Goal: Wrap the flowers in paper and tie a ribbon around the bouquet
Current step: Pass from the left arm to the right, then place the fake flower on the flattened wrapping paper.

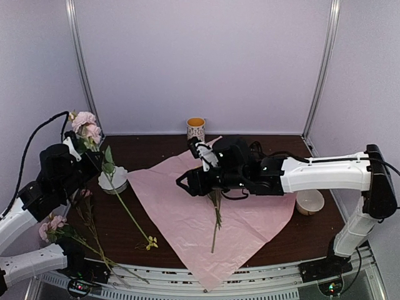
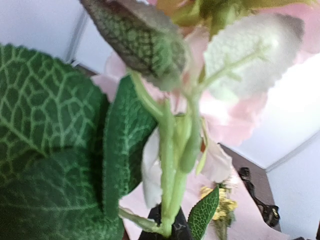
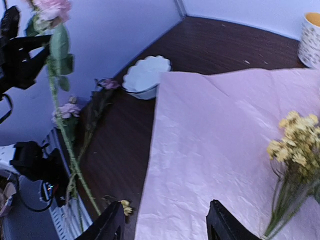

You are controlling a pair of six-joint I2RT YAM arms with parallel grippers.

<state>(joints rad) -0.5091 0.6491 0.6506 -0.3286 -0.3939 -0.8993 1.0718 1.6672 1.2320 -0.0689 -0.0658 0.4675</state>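
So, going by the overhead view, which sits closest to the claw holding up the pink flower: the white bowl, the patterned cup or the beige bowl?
From the left gripper, which holds the pink flower, in the top view:
1. white bowl: just beside it, on the table's left side.
2. patterned cup: at the back, near the middle.
3. beige bowl: far across, on the right side.

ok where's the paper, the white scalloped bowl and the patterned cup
paper (image 1: 250, 219): top external view, bare stretch right of the stems
white scalloped bowl (image 3: 146, 75): right wrist view, middle of its bare inside
patterned cup (image 1: 195, 132): top external view, on its front wall
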